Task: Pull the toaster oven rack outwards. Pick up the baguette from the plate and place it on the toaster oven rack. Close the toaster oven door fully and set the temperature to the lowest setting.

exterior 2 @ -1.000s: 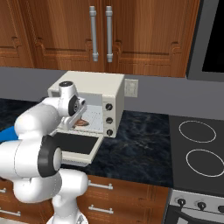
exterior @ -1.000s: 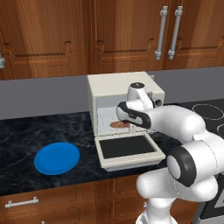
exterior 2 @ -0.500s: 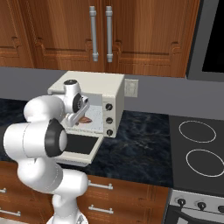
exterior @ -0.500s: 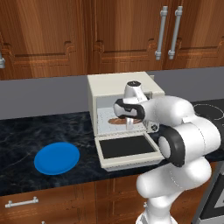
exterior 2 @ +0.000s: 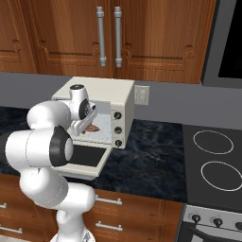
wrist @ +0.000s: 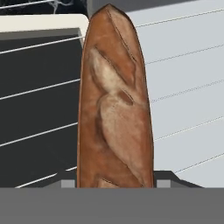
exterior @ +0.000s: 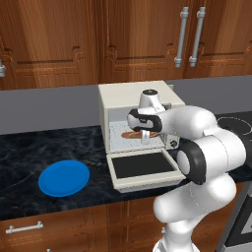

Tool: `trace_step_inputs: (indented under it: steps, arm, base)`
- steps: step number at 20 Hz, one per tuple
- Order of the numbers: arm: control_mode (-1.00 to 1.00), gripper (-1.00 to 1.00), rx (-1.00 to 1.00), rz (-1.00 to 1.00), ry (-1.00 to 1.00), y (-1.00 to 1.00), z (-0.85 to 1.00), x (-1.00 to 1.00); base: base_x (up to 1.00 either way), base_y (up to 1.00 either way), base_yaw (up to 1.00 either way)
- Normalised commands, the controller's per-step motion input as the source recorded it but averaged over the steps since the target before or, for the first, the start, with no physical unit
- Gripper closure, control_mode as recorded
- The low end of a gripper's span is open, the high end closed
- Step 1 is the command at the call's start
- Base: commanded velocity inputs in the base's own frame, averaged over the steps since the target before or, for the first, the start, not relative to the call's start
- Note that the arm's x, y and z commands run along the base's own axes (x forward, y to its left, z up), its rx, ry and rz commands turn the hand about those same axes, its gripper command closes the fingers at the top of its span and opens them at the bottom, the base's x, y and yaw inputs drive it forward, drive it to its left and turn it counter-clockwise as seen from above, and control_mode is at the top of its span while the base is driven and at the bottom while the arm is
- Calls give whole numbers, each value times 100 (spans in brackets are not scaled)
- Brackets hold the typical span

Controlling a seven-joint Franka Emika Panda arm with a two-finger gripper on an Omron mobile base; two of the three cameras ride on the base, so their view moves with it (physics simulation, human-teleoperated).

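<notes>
A blue plate (exterior: 64, 177) lies bare on the dark countertop (exterior: 29, 152), left of the oven (exterior: 135, 110). The door (exterior: 142, 167) hangs open and flat. At the oven's mouth the hand (exterior: 144, 132) grasps the baguette (wrist: 114, 105), holding it just above the wire rack (wrist: 39, 87). Three knobs (exterior 2: 117, 128) line the right panel.

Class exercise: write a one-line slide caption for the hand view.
Close-up from the hand: the baguette held lengthwise above the toaster oven rack.
</notes>
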Motion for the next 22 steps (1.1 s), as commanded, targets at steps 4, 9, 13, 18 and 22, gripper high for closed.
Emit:
trace_step_inputs:
  steps: [4,9,13,18,22]
  arm:
    - [-100,-100,0,0,0,0,0,0]
    - [-100,-100,-1,0,-1,0,1,0]
    - [-100,-100,-1,0,0,0,14,0]
    - [-100,-100,0,-1,0,0,41,-18]
    - [-100,-100,0,-7,0,0,36,-65]
  base:
    - [0,0,0]
    - [0,0,0]
    - [0,0,0]
    - [0,0,0]
    - [0,0,0]
